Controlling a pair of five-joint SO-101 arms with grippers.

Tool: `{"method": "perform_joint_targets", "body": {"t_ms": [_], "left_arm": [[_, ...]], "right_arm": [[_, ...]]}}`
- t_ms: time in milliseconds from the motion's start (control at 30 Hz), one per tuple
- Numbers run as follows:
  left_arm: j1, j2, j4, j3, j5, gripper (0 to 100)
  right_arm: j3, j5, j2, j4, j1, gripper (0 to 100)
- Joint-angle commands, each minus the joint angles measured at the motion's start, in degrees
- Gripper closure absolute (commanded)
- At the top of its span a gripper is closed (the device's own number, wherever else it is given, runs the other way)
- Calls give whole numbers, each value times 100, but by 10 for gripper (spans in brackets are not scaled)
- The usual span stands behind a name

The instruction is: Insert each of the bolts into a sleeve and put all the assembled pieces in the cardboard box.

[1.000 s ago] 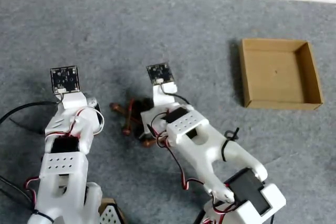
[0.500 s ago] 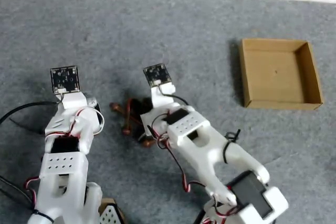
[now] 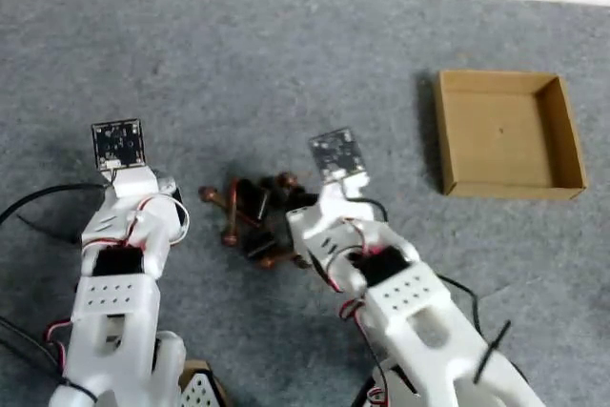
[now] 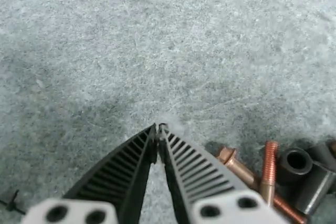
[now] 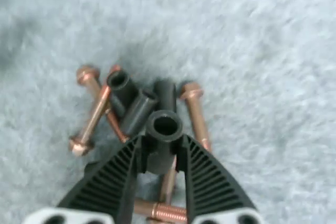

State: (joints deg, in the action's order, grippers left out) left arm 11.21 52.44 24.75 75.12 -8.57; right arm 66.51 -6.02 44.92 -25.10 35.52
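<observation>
We see a heap of copper-coloured metal bolts (image 3: 217, 199) and short black tubular sleeves (image 3: 257, 199) lying criss-crossed and touching on the grey carpet (image 3: 315, 64), between the two arms. One further black sleeve (image 5: 165, 127) is clamped in the right claw (image 5: 160, 140) over the heap, its open bore turned towards the wrist camera. The shallow square brown cardboard box (image 3: 500, 145) sits open-topped and well apart from the heap, its bare floor showing.

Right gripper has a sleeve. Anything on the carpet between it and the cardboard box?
Nothing visible. In the high view only bare carpet lies between the right gripper, shut on the sleeve, and the cardboard box; the loose bolts lie on the other side.
</observation>
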Motion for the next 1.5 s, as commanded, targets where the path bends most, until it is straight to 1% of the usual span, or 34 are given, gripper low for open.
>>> {"method": "perform_joint_targets", "body": {"t_ms": [0, 133, 200, 300, 367, 433, 467, 500, 667, 867, 933, 1067, 1200, 1333, 1467], "left_arm": [[-224, -945, -62, -760, 141, 969], [-831, -2571, 615, -1886, 149, 968], [-1068, -3301, 1029, -2440, 132, 949], [-1341, -3960, 1574, -3055, 62, 856], [-1481, -4136, 1846, -3240, -431, 800], [-1534, -4207, 1899, -3301, -1222, 767], [-1525, -4242, 1899, -3319, -1530, 760], [-1516, -4251, 1899, -3327, -1688, 757], [-1429, -4655, 1890, -3486, -1723, 758], [-1367, -5824, 1934, -4224, -1749, 758], [-1358, -6114, 2198, -4488, -1758, 758], [-1358, -6352, 2752, -4919, -2084, 758], [-1209, -6273, 2892, -4963, -2048, 758], [-1226, -5851, 3015, -4840, -2031, 758], [-1226, -5121, 3059, -4505, -2031, 758]], "right_arm": [[75, 79, 629, 198, -127, 995], [163, 79, 787, 198, -127, 995], [163, 79, 796, 198, -127, 995], [163, 79, 796, 198, -127, 995], [163, 79, 796, 198, -127, 995], [171, 88, 796, 198, -127, 995], [171, 88, 796, 198, -127, 995], [171, 88, 796, 198, -127, 995], [171, 88, 787, 198, -127, 995], [171, 88, 787, 198, -127, 995], [171, 88, 787, 198, -127, 995], [171, 88, 787, 198, -127, 995], [171, 88, 787, 198, -127, 995], [171, 88, 787, 198, -127, 995], [171, 88, 787, 198, -127, 995]]}}
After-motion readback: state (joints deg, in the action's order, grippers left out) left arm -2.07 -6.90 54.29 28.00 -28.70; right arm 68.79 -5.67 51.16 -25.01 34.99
